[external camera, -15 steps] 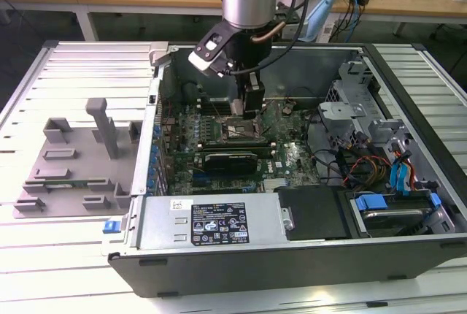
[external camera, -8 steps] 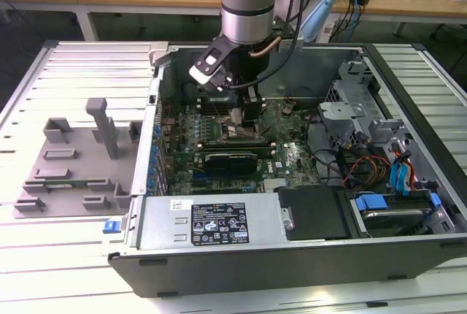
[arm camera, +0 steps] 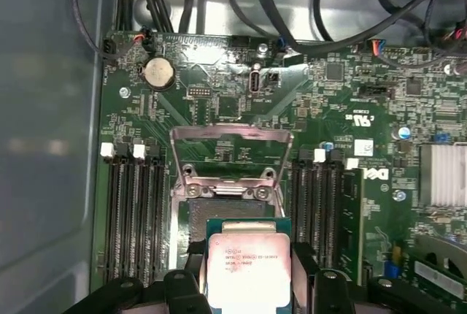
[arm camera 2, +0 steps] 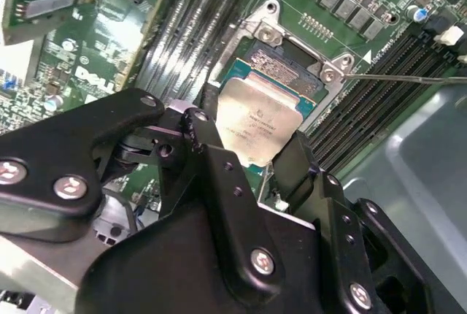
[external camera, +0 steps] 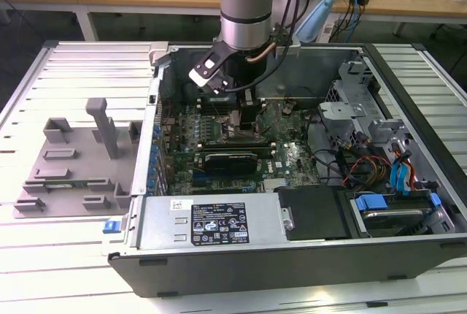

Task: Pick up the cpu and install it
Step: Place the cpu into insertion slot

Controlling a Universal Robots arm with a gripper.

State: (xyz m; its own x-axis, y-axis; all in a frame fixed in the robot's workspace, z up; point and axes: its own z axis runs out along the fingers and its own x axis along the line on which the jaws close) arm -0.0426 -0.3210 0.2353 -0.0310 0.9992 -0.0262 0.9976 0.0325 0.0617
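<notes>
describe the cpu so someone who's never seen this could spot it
Look into the open case, at the green motherboard under the arm. The gripper holds the cpu at the socket: a flat square chip, silvery-topped between dark slots.

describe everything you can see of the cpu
The cpu is a small flat square chip: a silvery metal lid with faint print, on a green board whose edge shows around it. It is held by the gripper, its fingers against two opposite sides, over the open socket on the motherboard. It is not seated yet.
</notes>
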